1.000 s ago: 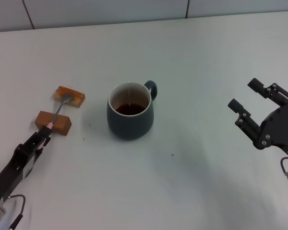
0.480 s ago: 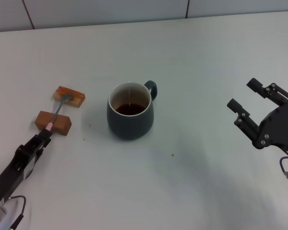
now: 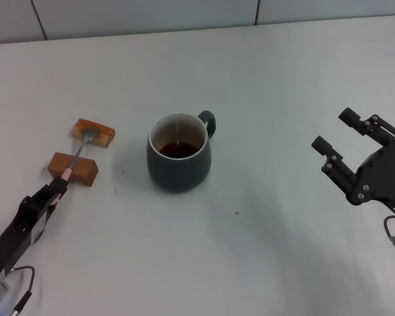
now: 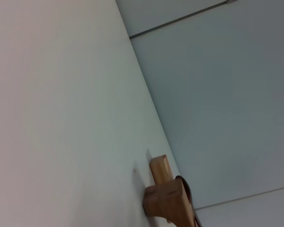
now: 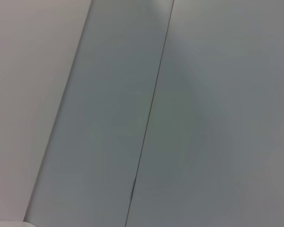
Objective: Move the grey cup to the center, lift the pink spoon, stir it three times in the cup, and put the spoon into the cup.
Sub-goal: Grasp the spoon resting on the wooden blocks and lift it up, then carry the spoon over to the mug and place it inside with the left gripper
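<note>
My left gripper (image 3: 54, 193) pinches the pink end of the pink spoon (image 3: 78, 151) — its silver bowl rests on the far wooden block (image 3: 93, 132), left of the grey cup (image 3: 178, 161). That block has shifted slightly. My right gripper (image 3: 343, 146) hangs wide right of the cup.

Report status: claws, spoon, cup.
Left claw at pink spoon handle end, spoon across two wooden blocks. Right claw open, idle right. Grey cup centred. Nothing between.
</note>
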You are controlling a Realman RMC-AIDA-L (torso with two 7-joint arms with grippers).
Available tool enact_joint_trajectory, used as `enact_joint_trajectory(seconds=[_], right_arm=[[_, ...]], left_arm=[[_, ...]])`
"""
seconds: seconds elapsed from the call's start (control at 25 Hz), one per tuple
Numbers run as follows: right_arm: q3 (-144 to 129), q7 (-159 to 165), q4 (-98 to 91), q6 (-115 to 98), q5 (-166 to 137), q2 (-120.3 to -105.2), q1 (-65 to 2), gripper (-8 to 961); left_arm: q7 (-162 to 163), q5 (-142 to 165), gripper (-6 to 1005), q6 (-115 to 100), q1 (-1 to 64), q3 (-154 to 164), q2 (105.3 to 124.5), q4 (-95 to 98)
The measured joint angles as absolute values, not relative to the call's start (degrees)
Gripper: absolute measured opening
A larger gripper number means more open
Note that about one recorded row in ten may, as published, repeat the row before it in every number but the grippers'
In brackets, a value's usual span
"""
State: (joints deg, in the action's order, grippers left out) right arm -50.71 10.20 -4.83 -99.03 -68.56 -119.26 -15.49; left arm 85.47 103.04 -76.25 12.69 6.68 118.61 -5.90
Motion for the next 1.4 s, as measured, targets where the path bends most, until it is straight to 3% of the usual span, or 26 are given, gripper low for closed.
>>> enact_joint_trajectory(seconds=[0.4,0.76,0.92,1.12,1.16,1.4], right_arm=[[-50.71,10.2,-4.83,-98.97,-68.63,-119.27,-15.52,528],[-50.41,10.19,-5.01,-98.58,-68.65,-119.27,-15.34,528],[-50.36,10.21,-5.17,-98.04,-68.65,-119.27,-15.59,528],[-50.23,10.26,-5.19,-97.3,-68.65,-119.27,-15.83,528],[-50.21,10.25,-5.18,-97.23,-68.64,-119.27,-15.9,528],[-50.12,10.24,-5.25,-97.23,-68.2,-119.27,-15.63,528]], left_arm=[[83.39,104.75,142,-81.84,14.59,7.65,118.39,-1.95],[87.38,112.42,152,-91.17,27.94,13.79,117.95,24.29],[89.56,112.51,156,-91.84,30.7,20.77,117.93,36.26],[94.88,112.6,161,-93.83,32.09,32.98,116.69,54.59],[96.44,112.6,162,-96.28,32.5,35.36,115.59,59.35],[97.76,114.36,169,-104.47,34.05,38.4,113.47,69.33]])
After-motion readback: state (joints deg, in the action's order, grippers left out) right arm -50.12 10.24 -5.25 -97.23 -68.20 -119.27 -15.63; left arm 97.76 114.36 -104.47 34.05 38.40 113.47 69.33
